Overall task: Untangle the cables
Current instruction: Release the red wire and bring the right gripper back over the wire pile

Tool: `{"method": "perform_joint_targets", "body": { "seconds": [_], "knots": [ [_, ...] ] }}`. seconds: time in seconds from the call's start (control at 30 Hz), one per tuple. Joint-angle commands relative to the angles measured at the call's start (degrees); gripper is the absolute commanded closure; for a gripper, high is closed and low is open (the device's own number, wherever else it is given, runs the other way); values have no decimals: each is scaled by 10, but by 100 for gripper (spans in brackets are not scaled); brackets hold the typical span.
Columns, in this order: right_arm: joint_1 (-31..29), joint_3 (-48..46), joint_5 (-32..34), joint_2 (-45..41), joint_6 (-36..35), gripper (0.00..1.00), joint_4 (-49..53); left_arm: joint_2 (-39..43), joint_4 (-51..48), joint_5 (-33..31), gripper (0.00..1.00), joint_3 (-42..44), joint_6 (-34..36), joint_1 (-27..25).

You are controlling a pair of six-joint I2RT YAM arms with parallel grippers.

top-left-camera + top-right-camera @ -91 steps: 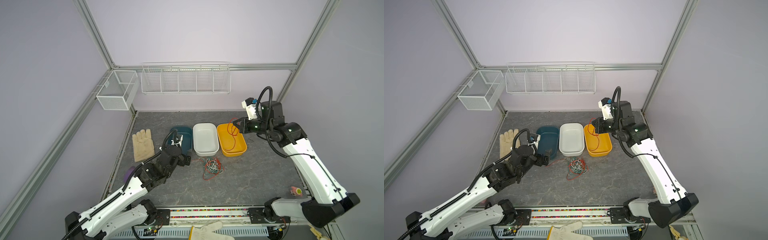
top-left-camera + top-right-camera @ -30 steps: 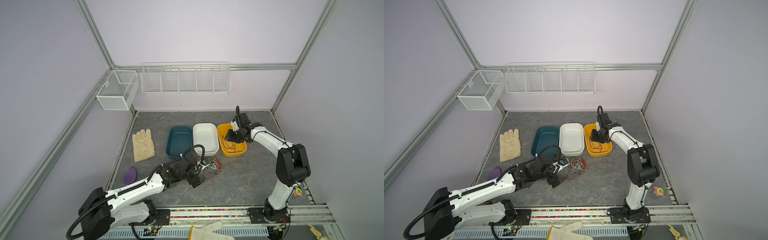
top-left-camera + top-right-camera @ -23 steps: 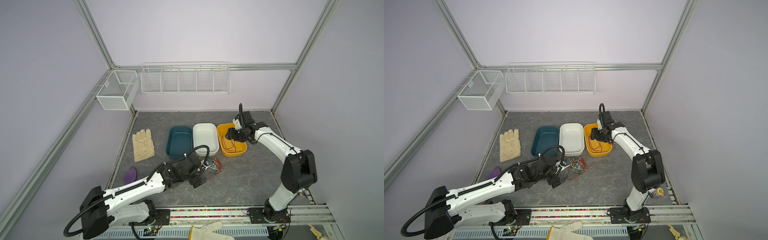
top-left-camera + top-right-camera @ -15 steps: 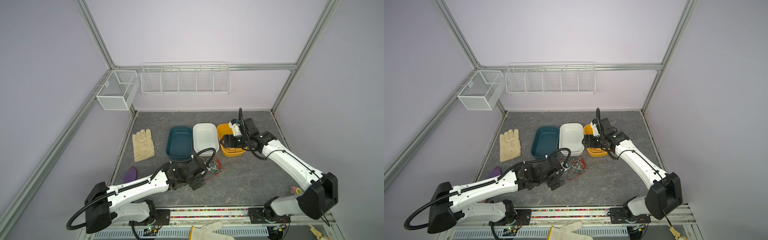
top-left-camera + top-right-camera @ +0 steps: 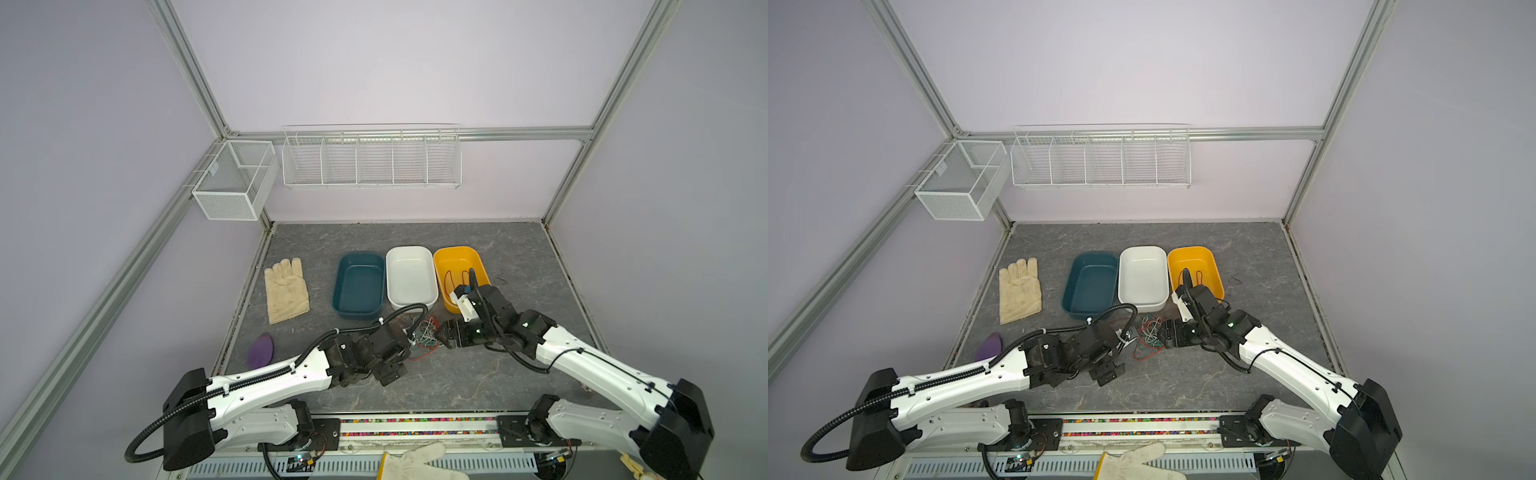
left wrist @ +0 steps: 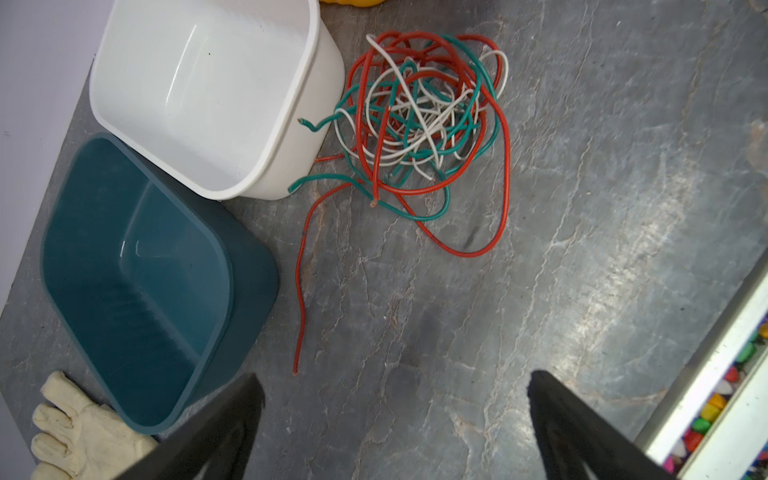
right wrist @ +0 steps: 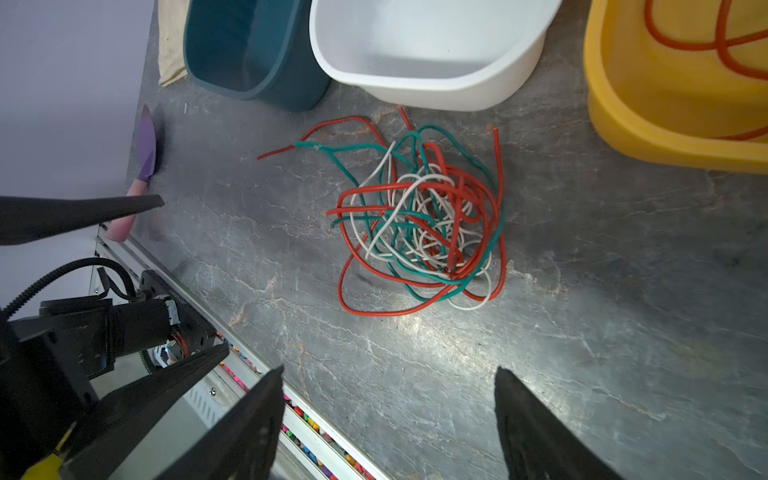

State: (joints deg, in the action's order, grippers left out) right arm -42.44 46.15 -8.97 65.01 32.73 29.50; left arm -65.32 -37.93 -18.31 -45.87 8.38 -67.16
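Cables (image 5: 423,335) between left claw (image 6: 394,376) and right claw (image 7: 390,369)

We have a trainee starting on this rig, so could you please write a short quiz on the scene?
1. Multiple choice: which tub already holds a red cable? A the teal tub, B the white tub, C the yellow tub.
2. True or false: the left gripper is shut on a cable.
3. Short answer: where does the tangle of cables lie?
Key: 1 C. 2 False; it and the right gripper stand open and empty. 3 On the table, between the two grippers.
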Motion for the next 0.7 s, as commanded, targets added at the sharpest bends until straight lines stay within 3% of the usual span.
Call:
{"method": "perform_joint_targets", "body": {
  "seconds": [0.0,0.33,0.5,0.67],
  "knots": [
    [-12,-12,2,12,41,24,-48,32,11,-20,1,9,5,-2],
    [-48,16,74,74,117,32,-80,90,33,-72,1,33,12,-10],
    [-50,11,94,88,147,45,-110,74,24,-101,1,28,14,-21],
    [-57,32,96,119,150,51,-117,84,27,-111,1,30,15,-22]
  ]
}}
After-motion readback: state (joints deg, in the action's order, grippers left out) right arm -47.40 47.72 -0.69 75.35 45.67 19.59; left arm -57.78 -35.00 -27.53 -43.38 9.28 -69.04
